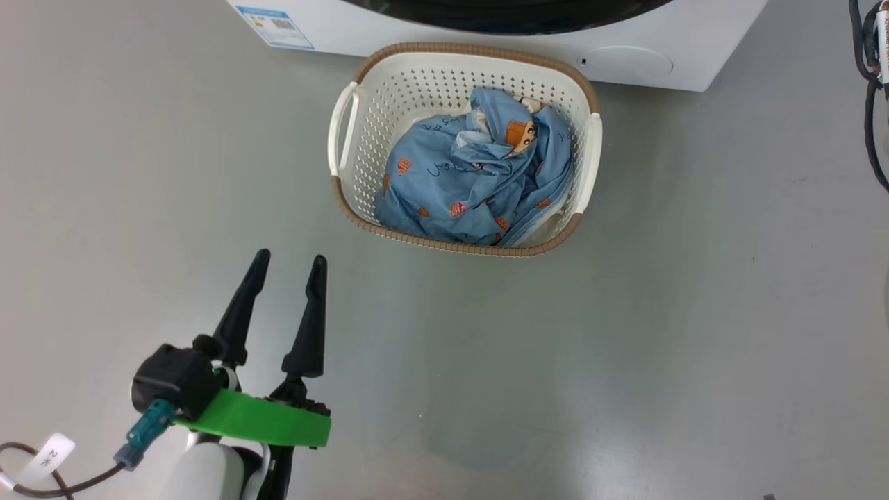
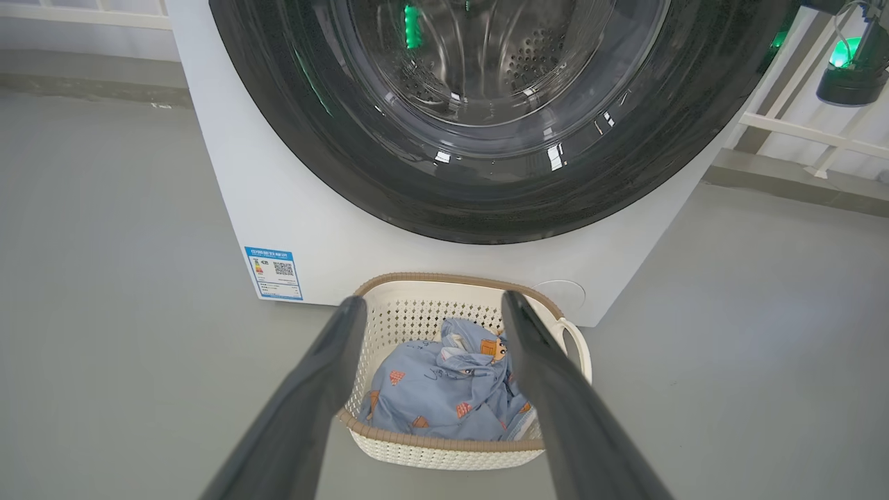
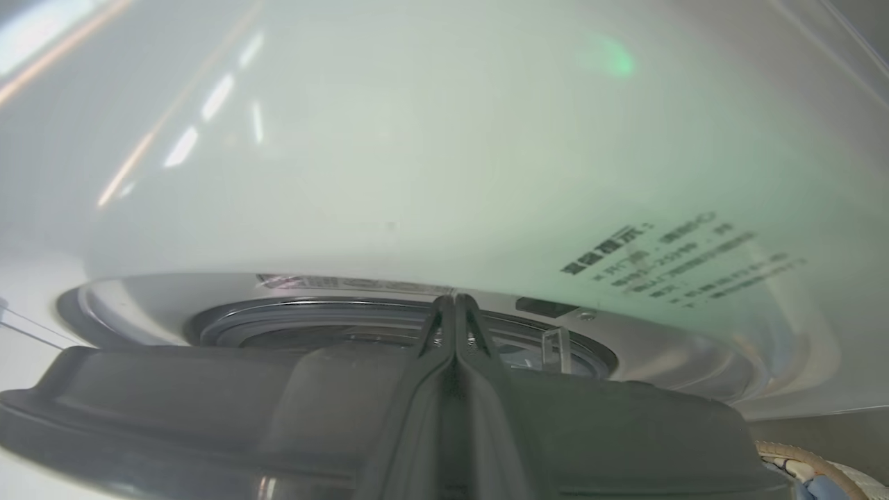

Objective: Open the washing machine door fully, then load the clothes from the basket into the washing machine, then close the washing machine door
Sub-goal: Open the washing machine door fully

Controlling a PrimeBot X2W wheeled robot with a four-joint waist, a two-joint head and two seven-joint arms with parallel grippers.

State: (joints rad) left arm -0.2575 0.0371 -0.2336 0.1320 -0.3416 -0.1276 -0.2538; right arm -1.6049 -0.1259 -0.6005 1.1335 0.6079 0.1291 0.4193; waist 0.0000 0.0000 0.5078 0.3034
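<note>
The left claw [image 1: 289, 261] hovers with its two dark fingers [image 1: 239, 312] spread wide; the right claw [image 3: 455, 305] has its fingers pressed together.

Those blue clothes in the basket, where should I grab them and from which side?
Take the clothes by the bunched ridge at the pile's top, beside the cartoon face, coming straight down from above. The basket walls ring the pile, so a side approach is likely blocked, and the ridge offers a fold to pinch.
</note>
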